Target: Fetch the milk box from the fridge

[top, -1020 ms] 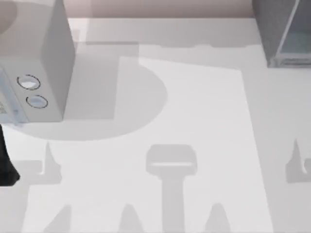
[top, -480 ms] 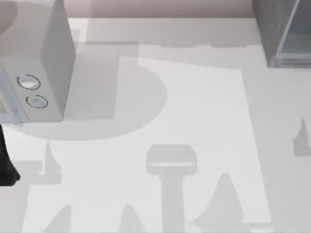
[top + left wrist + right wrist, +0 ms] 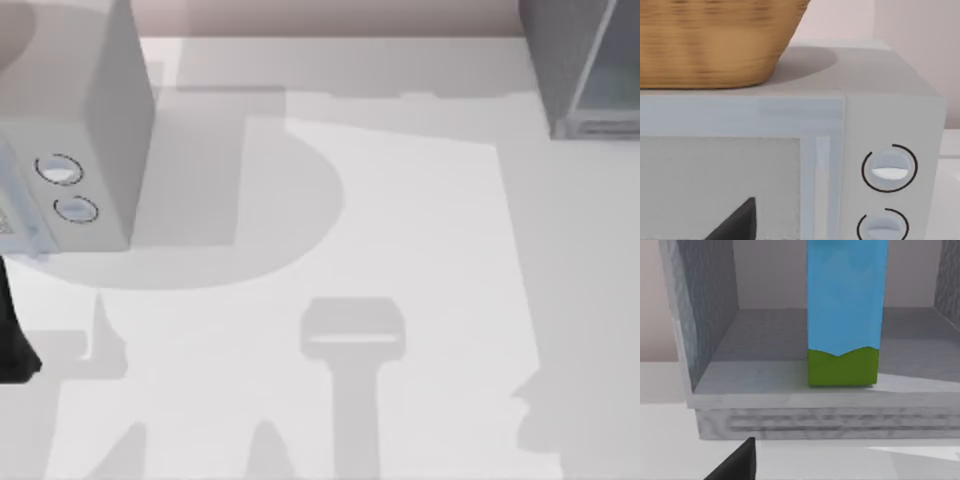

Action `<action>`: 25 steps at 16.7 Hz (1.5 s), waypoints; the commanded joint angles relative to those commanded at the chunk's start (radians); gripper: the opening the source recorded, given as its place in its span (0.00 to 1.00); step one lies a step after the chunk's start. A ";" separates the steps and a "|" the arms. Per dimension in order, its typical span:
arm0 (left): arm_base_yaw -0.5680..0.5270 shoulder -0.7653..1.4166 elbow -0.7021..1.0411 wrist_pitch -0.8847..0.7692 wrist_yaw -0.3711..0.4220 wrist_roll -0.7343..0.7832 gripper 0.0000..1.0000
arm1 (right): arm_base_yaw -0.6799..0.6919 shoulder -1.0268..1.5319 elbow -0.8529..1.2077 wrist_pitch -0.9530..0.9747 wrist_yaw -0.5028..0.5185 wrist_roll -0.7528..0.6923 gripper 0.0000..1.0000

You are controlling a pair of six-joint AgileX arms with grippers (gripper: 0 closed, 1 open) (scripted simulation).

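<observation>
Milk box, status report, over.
Milk box upright inside the open fridge, ungrasped. Right wrist camera faces it, nothing between. Left arm parked facing the dialled grey box.

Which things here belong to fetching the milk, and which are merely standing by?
Belonging to the job:
milk box, upright inside the fridge
fridge, at the table's far right, open toward the right wrist camera

Standing by:
grey box with two dials, far left
wicker basket on top of it

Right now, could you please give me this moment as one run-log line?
stage: approach | milk box: upright inside open fridge | right claw: facing it, not holding | left arm: by microwave
</observation>
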 joint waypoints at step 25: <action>0.000 0.000 0.000 0.000 0.000 0.000 1.00 | 0.178 0.606 0.746 -0.112 0.199 -0.004 1.00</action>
